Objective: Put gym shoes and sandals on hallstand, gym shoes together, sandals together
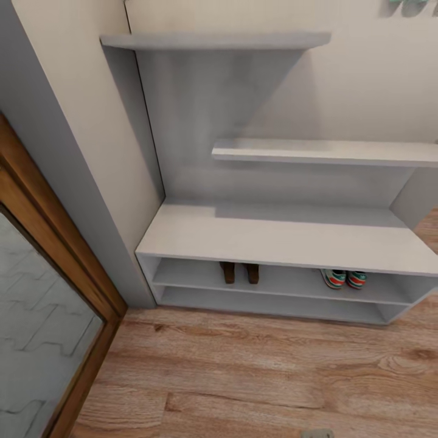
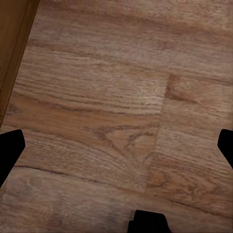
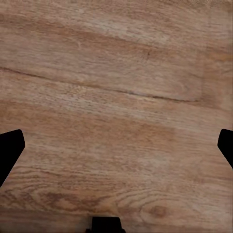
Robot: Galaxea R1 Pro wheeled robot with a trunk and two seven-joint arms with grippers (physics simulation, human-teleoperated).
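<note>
The pale grey hallstand (image 1: 286, 238) stands against the wall, straight ahead in the head view. The two dark brown sandals (image 1: 239, 272) stand side by side in its upper open slot, left of centre. The two gym shoes (image 1: 344, 278), white with green stripes and red accents, sit together further right on the same shelf. My left gripper (image 2: 116, 148) is open over bare corridor floor (image 2: 111, 97), its dark fingertips (image 2: 10, 150) far apart with nothing between them. My right gripper (image 3: 116, 148) is open too, above plain planks (image 3: 116, 97).
A wood-framed glass door (image 1: 58, 255) runs along the left, and its brown frame (image 2: 12, 43) borders the left wrist view. Two staggered shelves (image 1: 316, 151) project above the hallstand's broad top. Open wood flooring (image 1: 255, 371) lies in front of the rack.
</note>
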